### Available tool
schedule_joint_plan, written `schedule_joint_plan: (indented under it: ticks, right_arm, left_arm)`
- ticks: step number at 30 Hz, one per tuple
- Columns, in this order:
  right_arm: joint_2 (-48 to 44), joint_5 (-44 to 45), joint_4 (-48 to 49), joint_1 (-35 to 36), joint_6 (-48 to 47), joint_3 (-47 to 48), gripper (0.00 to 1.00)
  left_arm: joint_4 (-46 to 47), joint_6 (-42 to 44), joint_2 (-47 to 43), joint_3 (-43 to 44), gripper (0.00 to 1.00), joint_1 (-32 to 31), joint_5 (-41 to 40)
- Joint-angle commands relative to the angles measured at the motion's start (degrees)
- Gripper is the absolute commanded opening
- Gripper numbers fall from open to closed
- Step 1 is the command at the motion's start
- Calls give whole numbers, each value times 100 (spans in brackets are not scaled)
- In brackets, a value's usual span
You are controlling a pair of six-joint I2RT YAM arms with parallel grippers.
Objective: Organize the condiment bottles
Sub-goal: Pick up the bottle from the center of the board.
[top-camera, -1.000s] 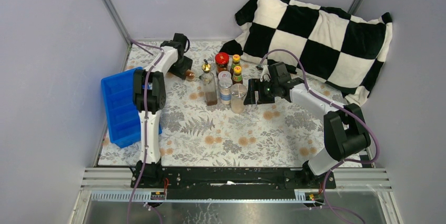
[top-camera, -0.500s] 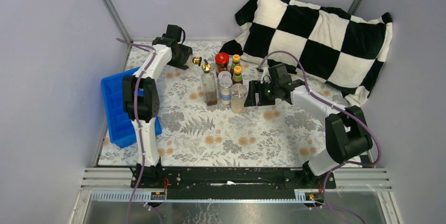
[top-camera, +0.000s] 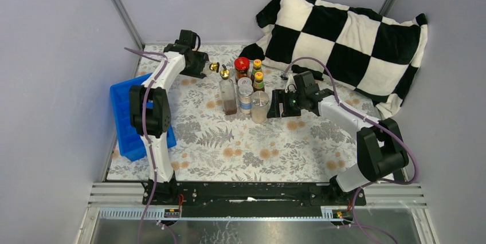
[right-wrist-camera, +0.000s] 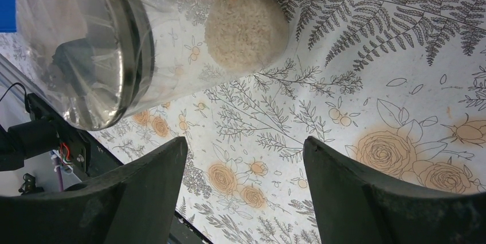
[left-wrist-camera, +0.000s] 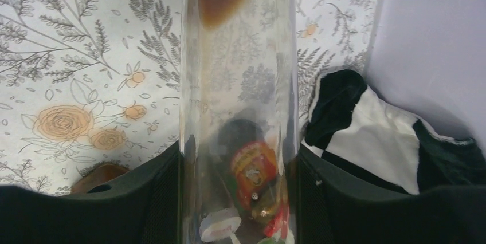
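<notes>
Floral table (top-camera: 258, 152) spread across the middle of the top view, and the big checkered pillow (top-camera: 344, 38) filled the upper right, propped against the back wall with a corner down on the cloth. Blue tray (top-camera: 127, 118) sat at the left edge, partly behind the left arm.

Up at upper left of centre, the left gripper (top-camera: 200, 66) was clamped on a clear bottle (top-camera: 214, 66), tipped sideways, gold spout pointing right at the cluster. The wrist view showed both fingers (left-wrist-camera: 155, 198) pressed against the glass (left-wrist-camera: 238, 83), with brown liquid pooled at the top of the frame. Whether the bottle touched the table, I couldn't tell.

Right of centre, the right gripper (top-camera: 275, 103) stood wide, nothing between its jaws, just beside the grain shaker (top-camera: 259, 106). In its wrist view that silver-lidded shaker (right-wrist-camera: 114, 43) lay at upper left, beyond the fingertips.

The rest stood upright in the centre. The second bottle (top-camera: 228, 92) was on the left, the labelled shaker (top-camera: 245, 92) just beside it. The red-lidded jar (top-camera: 242, 65) stood above them, and the two yellow-capped sauce bottles (top-camera: 258, 75) were just right of the jar.
</notes>
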Motion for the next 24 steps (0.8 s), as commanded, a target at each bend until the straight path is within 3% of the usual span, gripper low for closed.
schedule_joint_plan:
  ticks: [1, 15, 24]
  right_arm:
    - [-365, 31, -44, 71, -36, -24, 81]
    - [-707, 30, -201, 79, -36, -96, 81]
    - [-1087, 60, -418, 101, -4, -114, 81]
  left_arm:
    - [294, -362, -373, -152, 0, -35, 133]
    - [-390, -1265, -1224, -592, 2, -114, -229]
    - [-199, -1728, -1782, -1597, 0, -105, 322]
